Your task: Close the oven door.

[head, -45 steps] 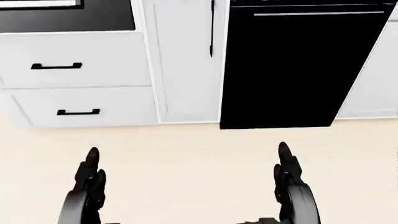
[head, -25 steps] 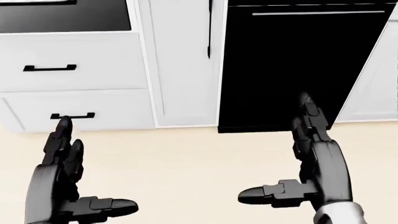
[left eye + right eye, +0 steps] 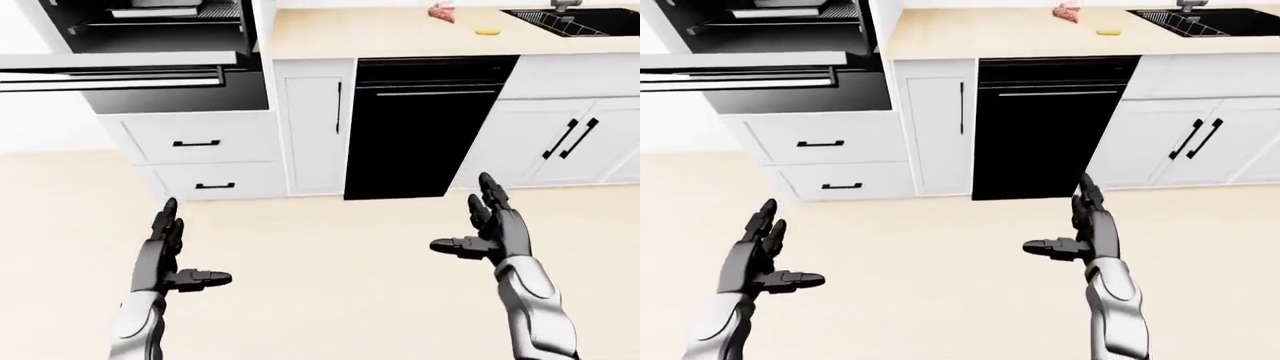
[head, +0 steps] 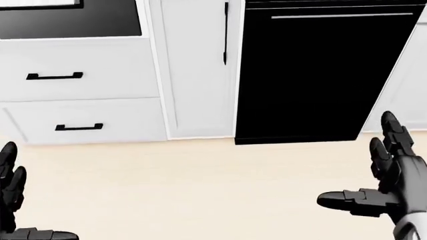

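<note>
The oven [image 3: 160, 30] is built into the white cabinets at the upper left of the left-eye view. Its door [image 3: 115, 69] hangs open, lying flat and jutting toward me, with racks visible inside. My left hand [image 3: 170, 255] hovers low over the floor, well below the door, fingers spread and open, holding nothing. My right hand [image 3: 490, 229] is raised before the black dishwasher [image 3: 420, 127], also open and empty. In the head view only the oven's dark lower edge [image 4: 66, 20] shows at the top left.
Two white drawers [image 3: 200, 157] sit under the oven, a narrow cabinet [image 3: 315, 127] beside them. The tan counter [image 3: 400, 30] carries small food items, and a sink [image 3: 575, 19] lies at the top right. Pale floor [image 3: 330, 262] spreads below.
Both hands have swung outward toward the edges of the head view, the left nearly leaving it at the bottom left. The cabinets sit slightly lower in the picture, so the camera shifted a little.
</note>
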